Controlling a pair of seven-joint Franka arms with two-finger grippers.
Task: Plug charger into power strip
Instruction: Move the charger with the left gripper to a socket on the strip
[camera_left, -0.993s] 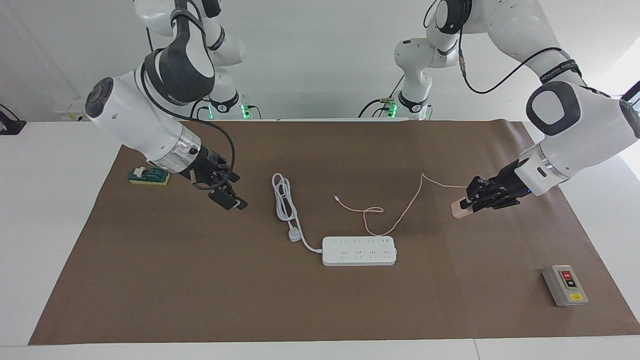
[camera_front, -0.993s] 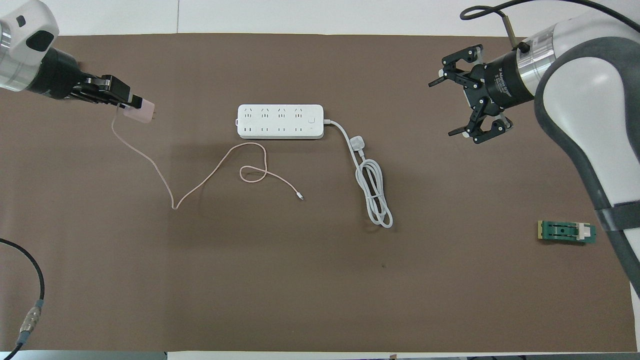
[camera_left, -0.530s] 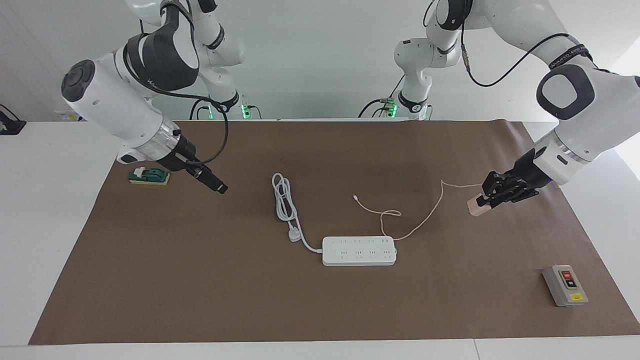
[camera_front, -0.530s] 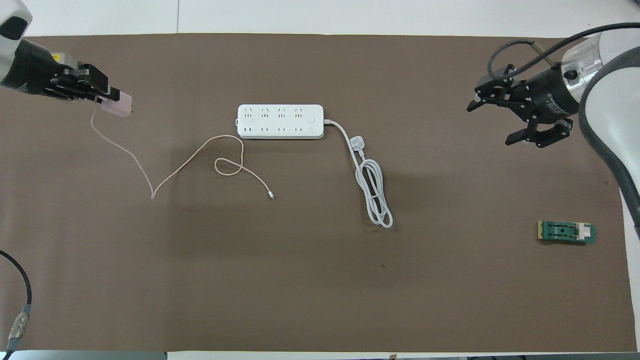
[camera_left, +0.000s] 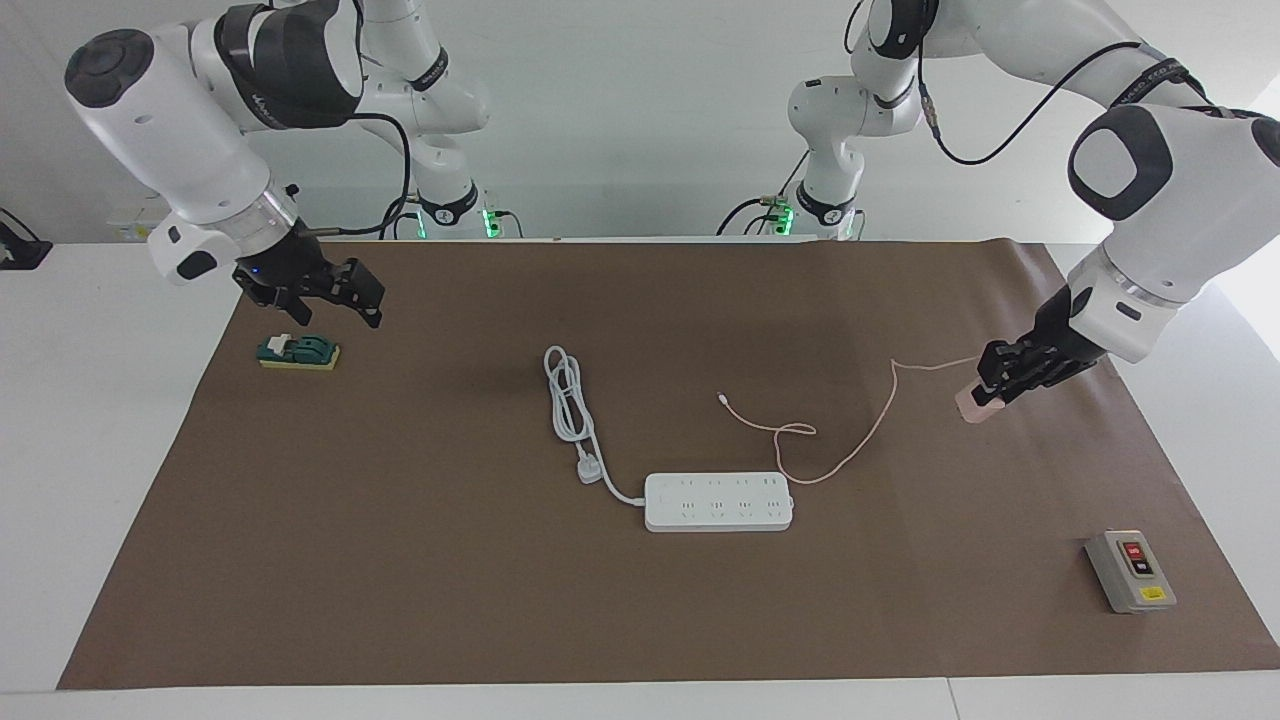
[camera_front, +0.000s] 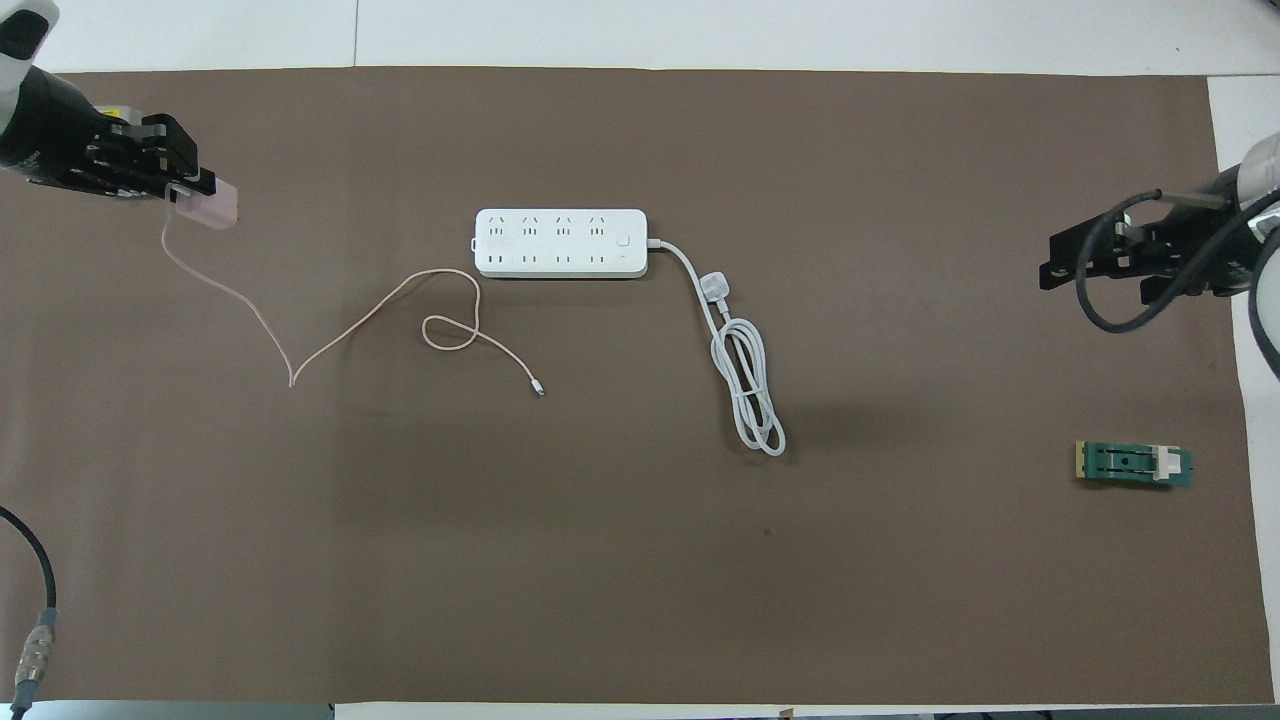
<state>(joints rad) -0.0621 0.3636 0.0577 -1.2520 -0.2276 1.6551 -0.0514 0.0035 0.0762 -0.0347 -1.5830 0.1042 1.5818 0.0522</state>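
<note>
The pale-pink charger (camera_left: 970, 406) (camera_front: 212, 205) is held over the mat near the left arm's end of the table, with my left gripper (camera_left: 990, 390) (camera_front: 192, 190) shut on it. Its thin pink cable (camera_left: 850, 455) (camera_front: 370, 320) trails in a loop across the mat to a spot beside the power strip. The white power strip (camera_left: 718, 501) (camera_front: 560, 243) lies flat mid-table, well apart from the charger. My right gripper (camera_left: 330, 305) (camera_front: 1075, 262) hangs open and holds nothing, at the right arm's end of the table.
The strip's thick white cord (camera_left: 568, 395) (camera_front: 750, 400) lies coiled with its three-pin plug (camera_left: 588, 470) (camera_front: 716, 288) loose on the mat. A green part (camera_left: 298, 352) (camera_front: 1133, 465) sits near the right arm's end. A grey button box (camera_left: 1130, 570) stands near the left arm's end.
My left gripper has carried the charger farther from the strip toward its own end of the table, dragging the cable along. The right arm has risen and drawn back toward its own end of the table.
</note>
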